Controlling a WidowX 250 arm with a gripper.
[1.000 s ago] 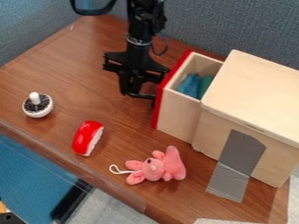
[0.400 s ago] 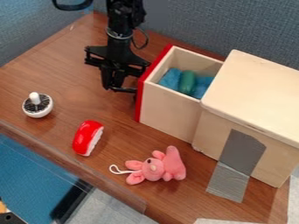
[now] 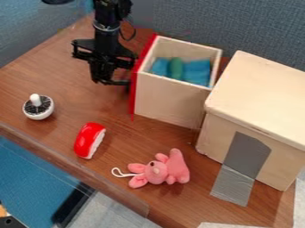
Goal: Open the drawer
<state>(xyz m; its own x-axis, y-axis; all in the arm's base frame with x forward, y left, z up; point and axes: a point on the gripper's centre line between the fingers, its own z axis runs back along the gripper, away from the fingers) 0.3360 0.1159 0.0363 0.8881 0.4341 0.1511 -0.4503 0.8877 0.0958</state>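
The gripper (image 3: 109, 82) hangs low over the table at the upper left of centre, right beside the red front (image 3: 140, 73) of the wooden drawer. The drawer (image 3: 168, 100) stands far out to the left of its wooden cabinet (image 3: 259, 93). Its four walls show, and it sits slightly turned, with a narrow dark gap at its back end and its near rear corner close to the cabinet. Inside lie blue pieces (image 3: 196, 71) and a green one (image 3: 175, 68). Any handle on the red front is hidden.
A white spinning-top-like toy (image 3: 38, 107) and a red and white toy (image 3: 90, 140) stand to the left. The pink plush (image 3: 158, 172) lies in front of the drawer. Grey tape (image 3: 240, 167) runs from the cabinet to the table (image 3: 125, 147).
The gripper has moved left and a little up in the view. The drawer has slid out the same way and turned slightly, baring more of its inside and its back wall.
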